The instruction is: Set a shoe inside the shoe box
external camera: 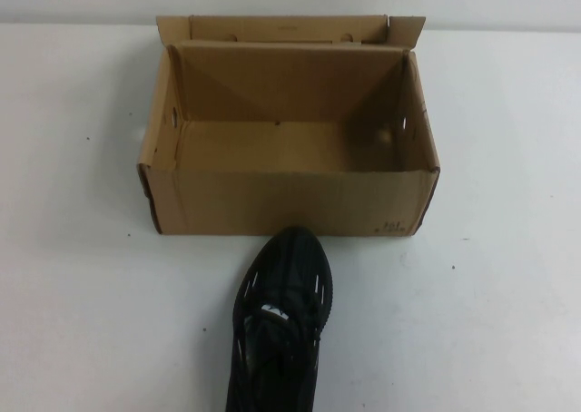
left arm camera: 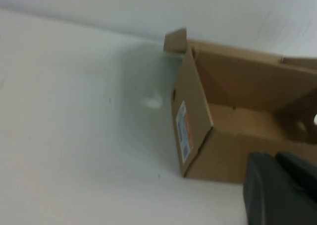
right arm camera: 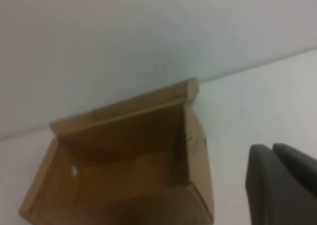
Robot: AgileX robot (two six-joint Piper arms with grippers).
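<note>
The black shoe (external camera: pixel 281 317) lies on the white table, its toe almost touching the front wall of the brown shoe box (external camera: pixel 290 199); its heel runs out of view at the near edge. The box is open and empty, its lid flap standing up at the back. Neither arm shows in the high view. My left gripper (left arm camera: pixel 275 158) is shut and empty, high above the table, well short of the box. My right gripper (right arm camera: pixel 272 148) is shut and empty, above the table right of the box (right arm camera: pixel 124 121). The shoe is hidden in both wrist views.
The white table (external camera: pixel 82 321) stretches out on both sides of the box and shoe. A white wall runs behind the box. A white and blue label (left arm camera: pixel 183 131) sits on the box's left end wall.
</note>
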